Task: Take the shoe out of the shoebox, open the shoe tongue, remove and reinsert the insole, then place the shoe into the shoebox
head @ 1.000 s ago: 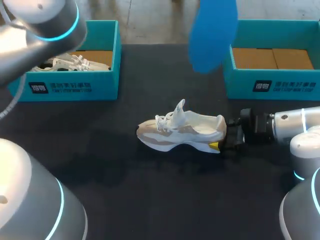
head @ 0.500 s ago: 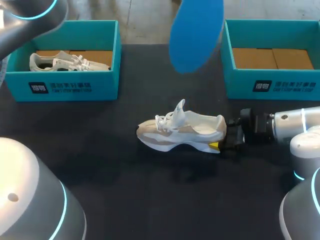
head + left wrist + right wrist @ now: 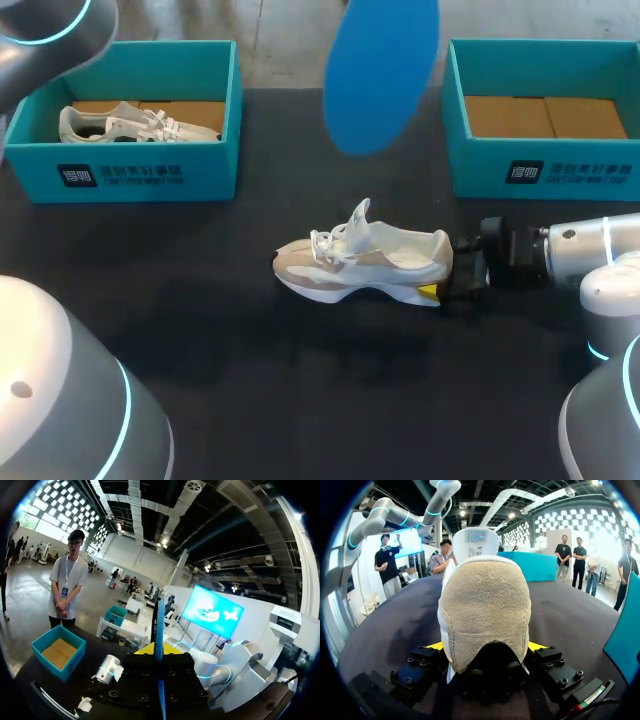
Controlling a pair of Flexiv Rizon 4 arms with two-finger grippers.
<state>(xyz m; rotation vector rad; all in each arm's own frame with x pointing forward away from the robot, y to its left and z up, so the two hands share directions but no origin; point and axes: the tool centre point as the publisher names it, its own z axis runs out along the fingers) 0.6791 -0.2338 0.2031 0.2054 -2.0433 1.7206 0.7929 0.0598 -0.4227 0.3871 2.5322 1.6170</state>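
The shoe [image 3: 360, 262] sits out on the table [image 3: 200, 300] with its tongue up and its heel clamped by the right gripper [image 3: 485, 647], while the left gripper [image 3: 159, 655] pinches the removed insole [image 3: 380, 70] aloft, so reinserting it and returning the shoe to the shoebox [image 3: 545, 172] are judged left to do.

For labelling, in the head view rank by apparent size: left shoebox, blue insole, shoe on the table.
1. left shoebox, clearly largest.
2-3. blue insole and shoe on the table look alike; the insole is nearer the camera.
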